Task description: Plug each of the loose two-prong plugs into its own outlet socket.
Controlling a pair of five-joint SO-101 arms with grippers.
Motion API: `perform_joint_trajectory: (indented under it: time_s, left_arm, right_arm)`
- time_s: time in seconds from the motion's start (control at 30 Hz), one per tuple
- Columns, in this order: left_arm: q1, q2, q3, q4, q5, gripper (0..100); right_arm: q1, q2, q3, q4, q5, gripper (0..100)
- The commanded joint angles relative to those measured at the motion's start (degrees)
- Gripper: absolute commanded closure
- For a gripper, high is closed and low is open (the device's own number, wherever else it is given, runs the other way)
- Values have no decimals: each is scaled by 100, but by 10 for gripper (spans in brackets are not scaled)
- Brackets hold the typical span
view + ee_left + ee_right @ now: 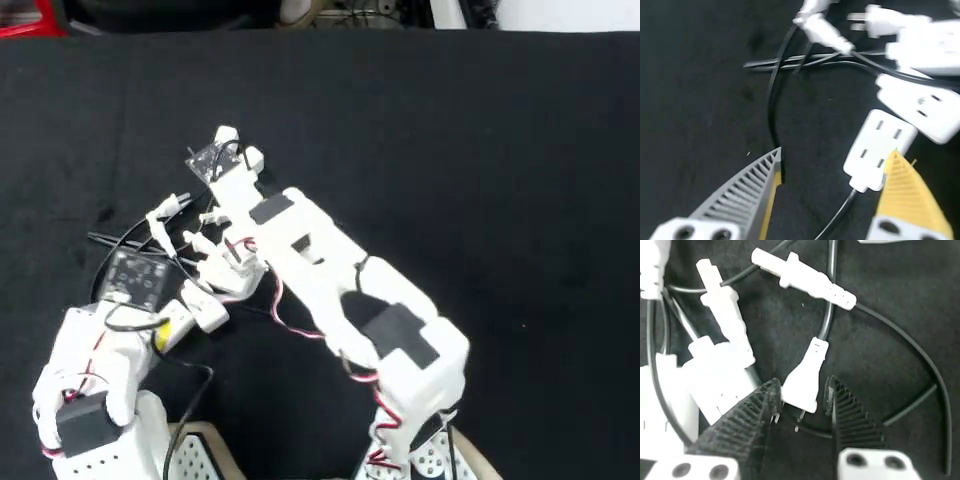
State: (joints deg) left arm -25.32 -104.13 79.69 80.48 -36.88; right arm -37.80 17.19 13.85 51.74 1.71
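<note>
wide apart, the left gripper hangs low over the black table, its yellow finger just beside a white outlet socket. the right gripper stands narrowly parted around a two-prong plug — prongs toward the wrist, not clearly clamped. beyond it lie another loose plug and black cord.
</note>
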Motion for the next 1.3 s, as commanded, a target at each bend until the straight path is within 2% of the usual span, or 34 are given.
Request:
perform_joint_trajectory:
  time_s: [0.0,0.27,0.33,0.4,0.53,0.67,0.83,1.13,1.27]
  left_arm:
    - [-295,-26,-303,-18,185,685]
    - [-321,-26,-180,-88,211,685]
    - [-330,-26,-180,-88,220,686]
    - [-330,-26,-180,-97,299,686]
    - [-303,-26,-180,-105,404,686]
    - [-259,-26,57,-308,536,686]
    - [57,-26,1051,-967,862,686]
    - [92,-26,1147,-985,862,686]
    - [110,-26,1305,-1029,756,686]
  right_arm:
    - [-97,303,-505,141,-70,839]
    - [-70,980,-1332,782,-35,841]
    - [-62,1156,-1587,985,-44,881]
    - [-53,1305,-1833,1187,-35,972]
    - [105,1235,-2185,1723,26,988]
    - [360,479,-2053,2022,369,987]
    - [387,-1068,-1376,2444,941,987]
    - [1240,-3125,-470,2971,2593,987]
    - [1187,-3204,215,2760,2831,987]
